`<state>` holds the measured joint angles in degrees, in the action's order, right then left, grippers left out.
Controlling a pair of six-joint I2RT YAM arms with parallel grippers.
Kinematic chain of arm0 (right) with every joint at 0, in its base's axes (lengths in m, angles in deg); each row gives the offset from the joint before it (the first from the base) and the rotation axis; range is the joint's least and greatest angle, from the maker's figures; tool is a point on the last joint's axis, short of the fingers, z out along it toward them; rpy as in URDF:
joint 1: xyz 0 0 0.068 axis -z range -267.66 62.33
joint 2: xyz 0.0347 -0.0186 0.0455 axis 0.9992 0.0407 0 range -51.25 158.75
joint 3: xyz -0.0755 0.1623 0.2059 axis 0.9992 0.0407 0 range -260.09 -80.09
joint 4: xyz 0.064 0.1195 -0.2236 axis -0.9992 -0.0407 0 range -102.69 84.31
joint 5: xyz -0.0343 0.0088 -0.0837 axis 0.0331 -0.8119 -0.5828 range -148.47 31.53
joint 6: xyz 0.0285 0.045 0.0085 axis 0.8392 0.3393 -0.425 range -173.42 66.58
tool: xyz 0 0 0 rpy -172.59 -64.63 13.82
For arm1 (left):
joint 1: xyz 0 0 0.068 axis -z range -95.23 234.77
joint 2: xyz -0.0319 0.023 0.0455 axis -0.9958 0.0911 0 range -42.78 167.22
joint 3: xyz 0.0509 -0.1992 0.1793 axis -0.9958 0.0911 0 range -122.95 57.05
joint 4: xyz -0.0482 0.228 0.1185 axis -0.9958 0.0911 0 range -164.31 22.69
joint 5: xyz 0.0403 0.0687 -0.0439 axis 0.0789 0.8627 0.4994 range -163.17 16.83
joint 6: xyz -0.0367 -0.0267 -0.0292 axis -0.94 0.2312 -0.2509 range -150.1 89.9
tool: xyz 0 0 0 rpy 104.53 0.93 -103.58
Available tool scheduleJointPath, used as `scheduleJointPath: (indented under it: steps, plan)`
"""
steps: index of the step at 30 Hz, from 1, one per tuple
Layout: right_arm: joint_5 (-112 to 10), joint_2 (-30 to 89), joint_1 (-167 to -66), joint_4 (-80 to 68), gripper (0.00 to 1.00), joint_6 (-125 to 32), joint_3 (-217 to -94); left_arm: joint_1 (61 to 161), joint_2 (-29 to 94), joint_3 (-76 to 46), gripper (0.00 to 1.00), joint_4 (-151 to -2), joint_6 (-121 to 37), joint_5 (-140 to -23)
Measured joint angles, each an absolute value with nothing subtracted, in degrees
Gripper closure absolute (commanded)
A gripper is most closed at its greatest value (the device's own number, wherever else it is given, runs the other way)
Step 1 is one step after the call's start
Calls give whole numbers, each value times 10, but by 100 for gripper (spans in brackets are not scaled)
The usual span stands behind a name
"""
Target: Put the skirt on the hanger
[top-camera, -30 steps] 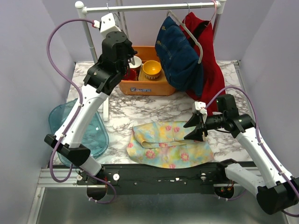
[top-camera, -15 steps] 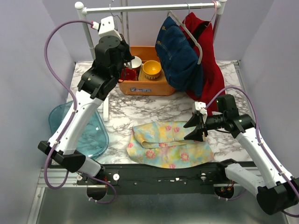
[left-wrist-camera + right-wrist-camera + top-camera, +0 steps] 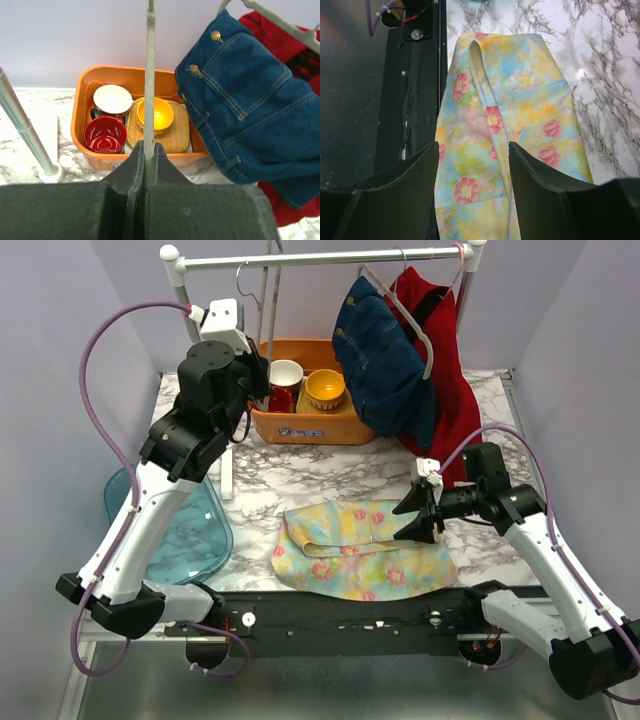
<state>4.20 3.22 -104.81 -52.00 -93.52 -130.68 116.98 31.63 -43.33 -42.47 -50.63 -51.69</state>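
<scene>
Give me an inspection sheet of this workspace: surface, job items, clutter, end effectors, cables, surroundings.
Surface: table, marbled white and grey.
Job's things: skirt lies flat at the near edge; hanger rod upright.
Clutter: orange bin holding two cups and a bowl; blue tray at left; denim garment and red garment on the rail.
End effectors: left end effector shut on hanger; right end effector open above skirt.
Cables: purple cables loop off both arms.
Surroundings: lilac walls.
</scene>
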Motion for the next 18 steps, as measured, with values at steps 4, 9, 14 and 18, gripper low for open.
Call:
scheduleJointPath:
  steps: [4,9,14,18]
  plan:
    - [42,34,-1048,-520,35,-935,-1307,1170,304,-418,100,-416,-495,-530]
    - [42,36,-1048,-521,34,-940,-1307,1170,276,-364,100,-407,-486,-538]
    - [42,41,-1048,-525,34,-955,-1307,1170,232,-297,100,-386,-477,-576]
    - [42,42,-1048,-538,34,-976,-1307,1170,161,-208,100,-374,-470,-651]
